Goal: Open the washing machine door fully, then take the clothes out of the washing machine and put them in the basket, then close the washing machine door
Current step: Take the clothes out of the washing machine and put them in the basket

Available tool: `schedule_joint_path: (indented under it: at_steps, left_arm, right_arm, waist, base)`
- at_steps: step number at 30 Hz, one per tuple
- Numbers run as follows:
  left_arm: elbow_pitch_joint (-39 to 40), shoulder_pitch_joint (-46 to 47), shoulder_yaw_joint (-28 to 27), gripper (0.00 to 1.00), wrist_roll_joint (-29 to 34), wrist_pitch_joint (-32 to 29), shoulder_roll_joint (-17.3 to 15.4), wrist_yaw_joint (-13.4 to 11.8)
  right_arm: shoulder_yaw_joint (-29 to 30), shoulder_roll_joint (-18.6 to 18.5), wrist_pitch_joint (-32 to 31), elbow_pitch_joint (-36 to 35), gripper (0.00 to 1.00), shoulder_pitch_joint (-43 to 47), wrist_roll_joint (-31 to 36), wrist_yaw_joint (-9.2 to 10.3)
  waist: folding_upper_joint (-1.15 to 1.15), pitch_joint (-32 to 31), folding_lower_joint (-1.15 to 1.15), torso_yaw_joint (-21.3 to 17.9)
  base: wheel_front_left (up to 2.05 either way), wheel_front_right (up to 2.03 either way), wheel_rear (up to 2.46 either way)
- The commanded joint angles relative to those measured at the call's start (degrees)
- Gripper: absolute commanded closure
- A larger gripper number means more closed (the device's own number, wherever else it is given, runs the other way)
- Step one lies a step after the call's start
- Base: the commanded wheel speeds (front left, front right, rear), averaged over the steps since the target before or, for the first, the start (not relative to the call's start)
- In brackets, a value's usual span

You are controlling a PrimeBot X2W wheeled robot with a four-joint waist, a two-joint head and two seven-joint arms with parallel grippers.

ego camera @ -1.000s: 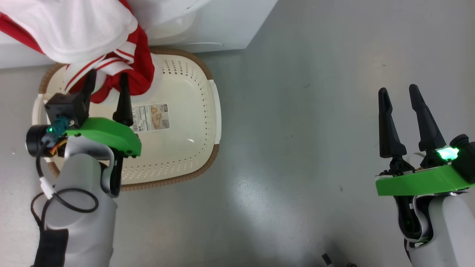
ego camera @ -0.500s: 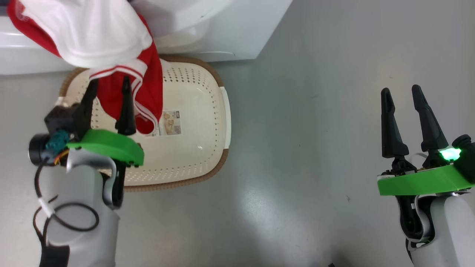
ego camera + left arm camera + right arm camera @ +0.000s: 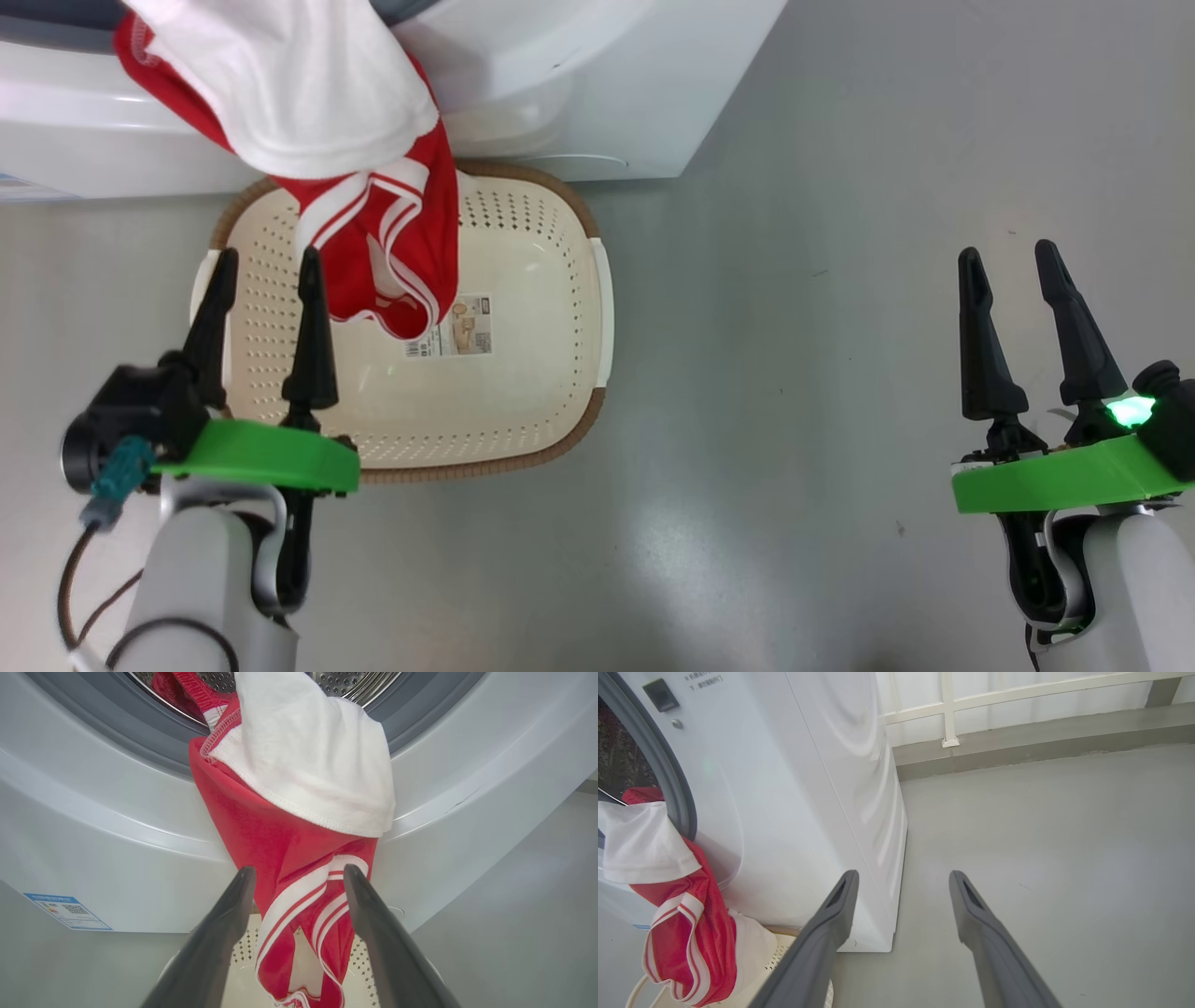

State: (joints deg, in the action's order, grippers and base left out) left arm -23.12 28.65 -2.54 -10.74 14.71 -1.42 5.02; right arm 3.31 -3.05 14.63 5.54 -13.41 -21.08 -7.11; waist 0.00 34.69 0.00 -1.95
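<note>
The washing machine point(image 3: 579, 84) stands white across the top of the head view, its steel drum point(image 3: 355, 681) open; the washing machine door is out of view. Red and white clothes point(image 3: 373, 215) spill out of the drum over the front panel, and their striped end dangles over the basket point(image 3: 523, 392) on the floor below. My left gripper point(image 3: 264, 271) is open above the basket's left half, its right fingertip just beside the hanging cloth. In the left wrist view the clothes point(image 3: 289, 826) hang beyond the spread fingers. My right gripper point(image 3: 1006, 250) is open over bare floor, far to the right.
A blue label sticker point(image 3: 67, 911) is on the washer's lower front. The grey floor point(image 3: 794, 373) stretches right of the basket. A low grey curb and white railing point(image 3: 1017, 723) run behind the washer's side.
The camera has shifted. My left gripper has stayed open and drawn back from the red cloth it was around. The garment now hangs free over the basket. The right gripper stays still.
</note>
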Motion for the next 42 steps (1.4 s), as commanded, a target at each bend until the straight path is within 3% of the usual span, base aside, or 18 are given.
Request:
schedule_joint_path:
  at_steps: [1,11,22,32,42]
  left_arm:
    - [2.68,-2.57,-1.65,0.00,0.26,0.29,-1.46,-0.43]
    - [13.09,-8.50,-1.63,0.00,-0.08,0.29,-1.46,-2.15]
    - [14.47,-6.52,-0.35,0.00,1.28,0.29,-1.46,-2.13]
    - [10.82,5.85,-0.08,0.00,4.19,-1.05,-3.91,-1.51]
    - [0.34,24.26,3.62,0.00,4.78,-13.49,-6.34,0.08]
  right_arm:
    - [-0.90,-0.32,0.37,-1.11,0.00,1.55,0.64,-0.37]
    - [-0.39,-0.62,0.37,-1.61,0.00,1.99,0.56,-0.37]
    - [-0.68,-0.67,0.37,-1.33,0.00,1.36,0.45,-0.37]
    - [-1.64,-0.46,0.37,-1.08,0.00,1.28,0.54,-0.37]
    - [-2.22,-0.37,0.37,-1.12,0.00,0.44,0.16,-0.37]
  waist:
    - [0.00,-0.40,0.00,0.43]
    - [0.00,0.01,0.00,1.32]
    - [0.00,0.38,0.00,1.25]
    - [0.00,0.37,0.00,1.23]
    - [0.00,1.63,0.00,0.59]
  base:
    - [0.00,0.00,0.00]
    - [0.00,0.00,0.00]
    - [0.00,0.00,0.00]
    - [0.00,0.00,0.00]
    - [0.00,0.00,0.00]
